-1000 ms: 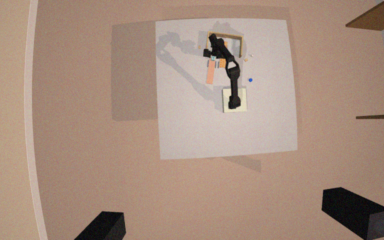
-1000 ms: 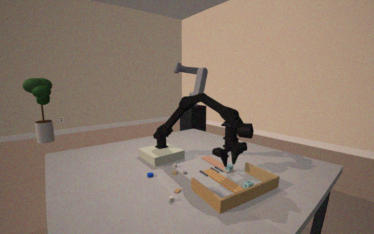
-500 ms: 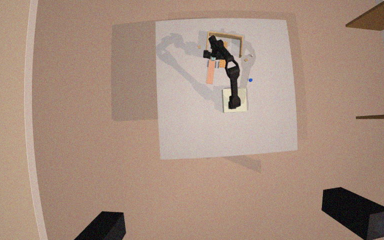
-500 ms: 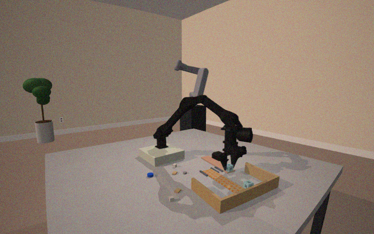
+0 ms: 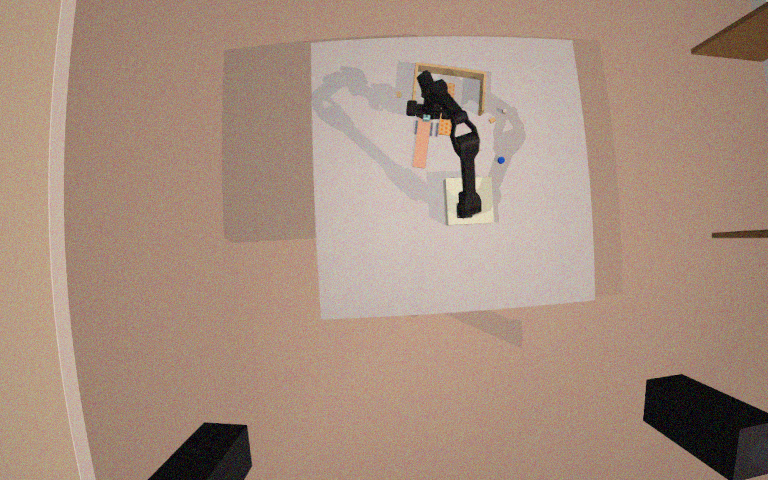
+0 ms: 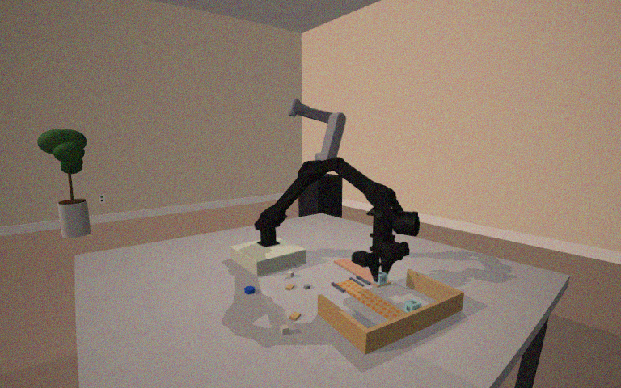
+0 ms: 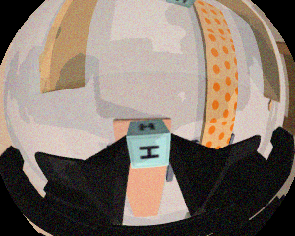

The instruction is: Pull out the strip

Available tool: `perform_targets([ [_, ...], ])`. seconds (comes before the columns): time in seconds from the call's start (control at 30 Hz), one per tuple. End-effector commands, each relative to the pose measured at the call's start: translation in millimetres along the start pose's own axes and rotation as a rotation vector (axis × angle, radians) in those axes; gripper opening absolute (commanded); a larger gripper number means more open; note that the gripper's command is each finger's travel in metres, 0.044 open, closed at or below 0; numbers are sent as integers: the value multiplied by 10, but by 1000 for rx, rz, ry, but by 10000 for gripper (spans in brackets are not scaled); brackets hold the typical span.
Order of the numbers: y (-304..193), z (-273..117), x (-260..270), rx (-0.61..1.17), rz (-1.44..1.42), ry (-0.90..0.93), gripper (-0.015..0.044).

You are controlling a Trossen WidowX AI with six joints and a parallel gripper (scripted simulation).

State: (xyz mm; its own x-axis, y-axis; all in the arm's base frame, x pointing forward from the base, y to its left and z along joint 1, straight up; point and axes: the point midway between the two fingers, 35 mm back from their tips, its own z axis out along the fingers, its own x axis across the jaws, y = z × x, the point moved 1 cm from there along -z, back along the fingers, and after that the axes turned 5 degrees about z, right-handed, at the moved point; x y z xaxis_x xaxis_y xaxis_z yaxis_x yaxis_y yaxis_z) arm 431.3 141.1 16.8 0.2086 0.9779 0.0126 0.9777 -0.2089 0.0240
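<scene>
Near the table's (image 6: 160,307) far edge, gripper (image 7: 147,157) clamped on the H-labelled cube (image 7: 147,151), over the plain salmon strip (image 7: 147,193).

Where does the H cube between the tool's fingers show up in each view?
Top: H cube left of the arm, at the plain strip's far end.
Exterior: under the tool, outside the tray.
Wrist: lower centre.
Shared landmark: dotted strip.
</scene>
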Motion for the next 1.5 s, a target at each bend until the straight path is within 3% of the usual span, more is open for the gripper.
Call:
perform_targets([
  [0.0, -62, -73, -36, -1, -1, 0, 0],
  [0.5, -508, -412, -295, 4, -5, -2, 0],
  [1.47, -1244, -414, -723, 9, -5, -5, 0],
])
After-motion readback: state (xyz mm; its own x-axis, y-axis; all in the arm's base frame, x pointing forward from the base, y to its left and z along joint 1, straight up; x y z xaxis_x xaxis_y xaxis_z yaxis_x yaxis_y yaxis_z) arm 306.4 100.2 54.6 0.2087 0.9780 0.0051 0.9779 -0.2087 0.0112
